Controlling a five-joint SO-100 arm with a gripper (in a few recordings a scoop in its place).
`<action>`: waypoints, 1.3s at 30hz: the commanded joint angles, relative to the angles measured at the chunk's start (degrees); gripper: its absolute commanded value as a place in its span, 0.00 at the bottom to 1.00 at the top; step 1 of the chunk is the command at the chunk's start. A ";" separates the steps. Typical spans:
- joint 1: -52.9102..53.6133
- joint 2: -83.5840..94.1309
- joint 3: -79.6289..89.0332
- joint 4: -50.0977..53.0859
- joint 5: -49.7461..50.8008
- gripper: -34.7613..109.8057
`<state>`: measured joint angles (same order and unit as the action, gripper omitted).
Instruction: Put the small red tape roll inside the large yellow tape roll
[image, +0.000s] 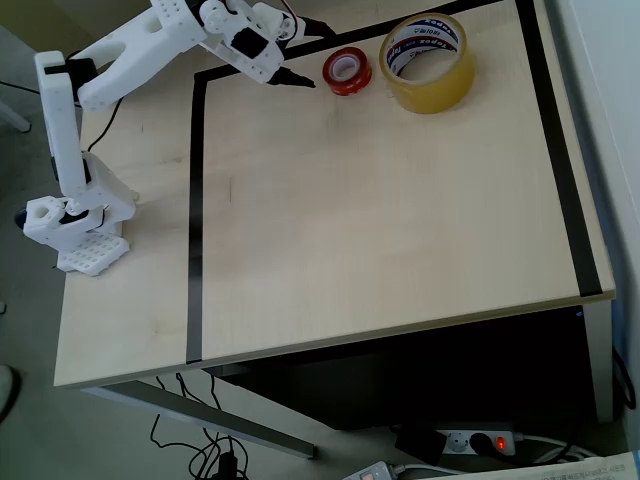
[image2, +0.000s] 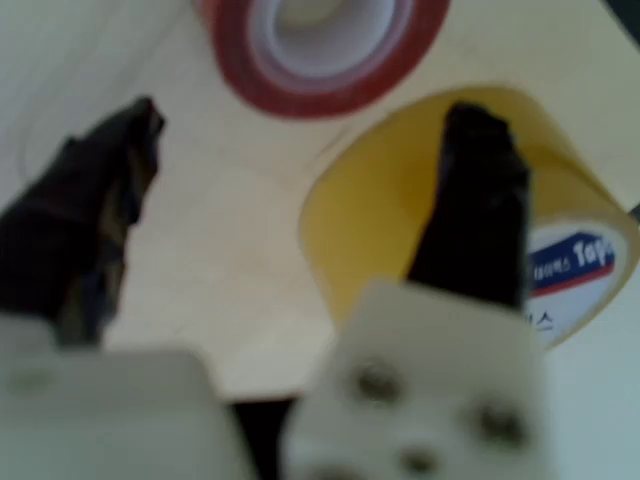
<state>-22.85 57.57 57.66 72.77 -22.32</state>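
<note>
The small red tape roll (image: 346, 70) lies flat at the far edge of the wooden table, and the large yellow tape roll (image: 428, 62) lies flat just to its right, with a small gap between them. My gripper (image: 320, 57) is open just left of the red roll, its black fingers spread toward it with nothing between them. In the wrist view the red roll (image2: 310, 98) sits just beyond the fingertips of the gripper (image2: 308, 120). There the right finger (image2: 480, 200) partly covers the yellow roll (image2: 370, 240).
Black tape lines (image: 195, 200) frame the work area on the table (image: 380, 230). The arm's white base (image: 75, 225) stands at the table's left edge. Cables and a power strip (image: 470, 440) lie on the floor below the front edge.
</note>
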 joint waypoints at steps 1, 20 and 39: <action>-0.79 2.37 -3.69 0.62 -0.97 0.44; 0.26 3.78 -8.61 5.62 -0.88 0.43; 0.35 -4.39 -16.17 5.89 0.26 0.43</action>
<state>-22.32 52.12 47.02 77.78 -22.32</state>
